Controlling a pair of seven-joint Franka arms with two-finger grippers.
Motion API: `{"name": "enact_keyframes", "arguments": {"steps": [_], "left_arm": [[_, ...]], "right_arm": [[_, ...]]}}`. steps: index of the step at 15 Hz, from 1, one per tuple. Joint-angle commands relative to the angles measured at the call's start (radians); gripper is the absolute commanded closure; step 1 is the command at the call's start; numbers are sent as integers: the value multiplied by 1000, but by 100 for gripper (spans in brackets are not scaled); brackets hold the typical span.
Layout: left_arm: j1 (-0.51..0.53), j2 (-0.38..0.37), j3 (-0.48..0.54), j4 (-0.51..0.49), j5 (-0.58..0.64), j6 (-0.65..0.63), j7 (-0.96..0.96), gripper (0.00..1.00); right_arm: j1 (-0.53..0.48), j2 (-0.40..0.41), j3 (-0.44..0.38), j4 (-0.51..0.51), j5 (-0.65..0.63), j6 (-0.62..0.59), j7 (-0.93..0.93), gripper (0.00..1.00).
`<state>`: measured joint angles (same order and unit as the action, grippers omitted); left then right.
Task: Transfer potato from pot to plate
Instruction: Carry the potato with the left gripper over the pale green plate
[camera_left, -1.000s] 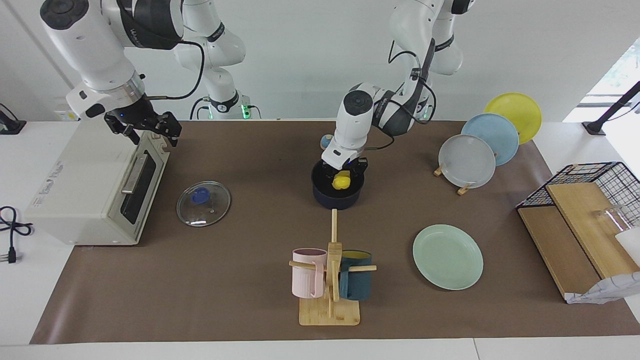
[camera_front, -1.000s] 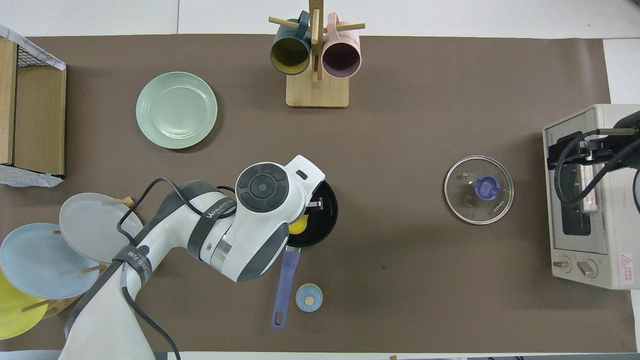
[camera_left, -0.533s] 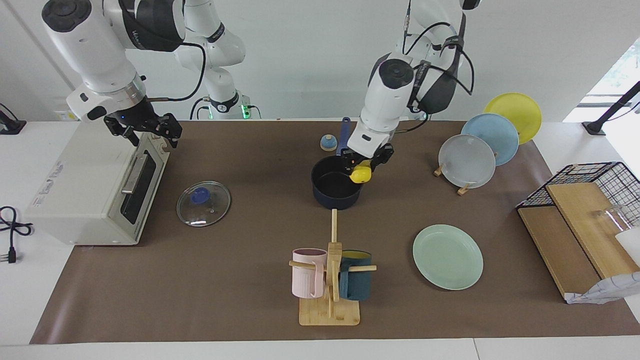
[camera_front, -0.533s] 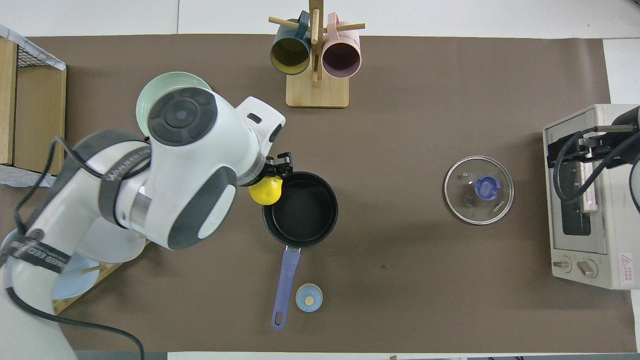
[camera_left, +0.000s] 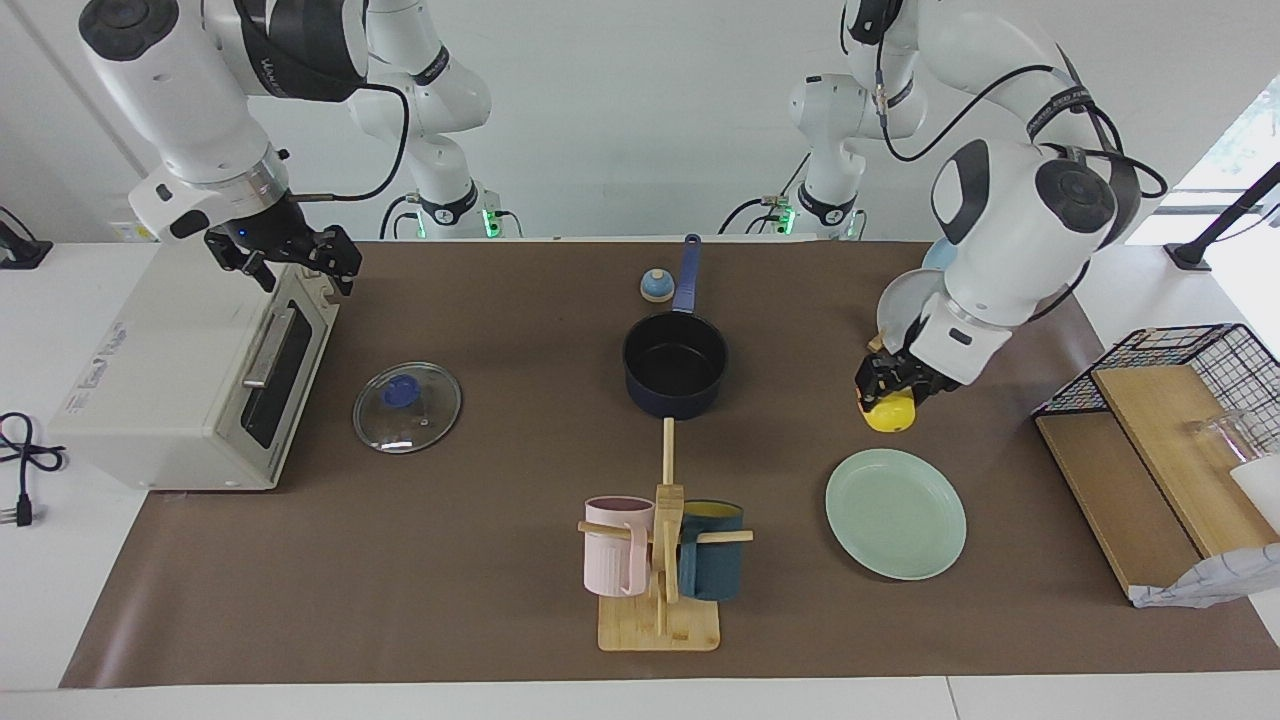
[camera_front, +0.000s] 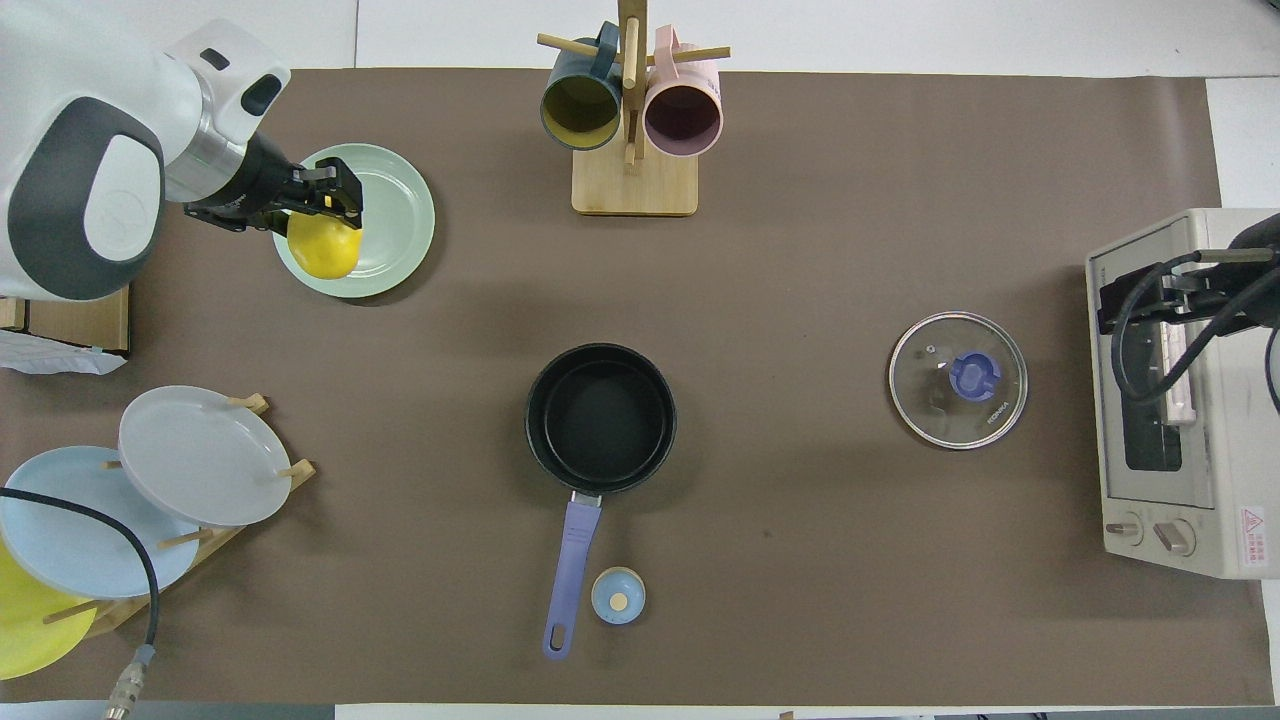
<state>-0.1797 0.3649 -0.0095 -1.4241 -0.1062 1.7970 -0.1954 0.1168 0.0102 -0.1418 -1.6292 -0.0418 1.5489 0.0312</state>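
Left tool (camera_left: 893, 392) clamped on the potato (camera_left: 889, 412), raised over the plate (camera_left: 896, 513) rim; pot (camera_left: 675, 362) empty mid-table; right tool (camera_left: 290, 258) waiting above the toaster oven (camera_left: 170, 370), fingers spread

The left hand (camera_left: 893, 392) hangs in the air above the rim of the plate (camera_left: 896, 513), wrist bent steeply down and fingers clamped on the potato (camera_left: 889, 412), while the right hand (camera_left: 290, 255) waits raised over the toaster oven (camera_left: 180, 375).
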Motion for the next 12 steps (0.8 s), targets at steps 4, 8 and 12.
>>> {"name": "enact_keyframes", "arguments": {"steps": [4,8,12], "left_arm": [[54,183,-9,36,-7,175,113,100],[52,216,-9,-1,22,246,119,100],[52,213,-7,-44,20,271,134,100]], "right_arm": [[-104,10,74,18,11,-12,-51,0],[-94,8,74,20,11,-6,-57,0],[-77,10,59,22,13,-4,-56,0]]}}
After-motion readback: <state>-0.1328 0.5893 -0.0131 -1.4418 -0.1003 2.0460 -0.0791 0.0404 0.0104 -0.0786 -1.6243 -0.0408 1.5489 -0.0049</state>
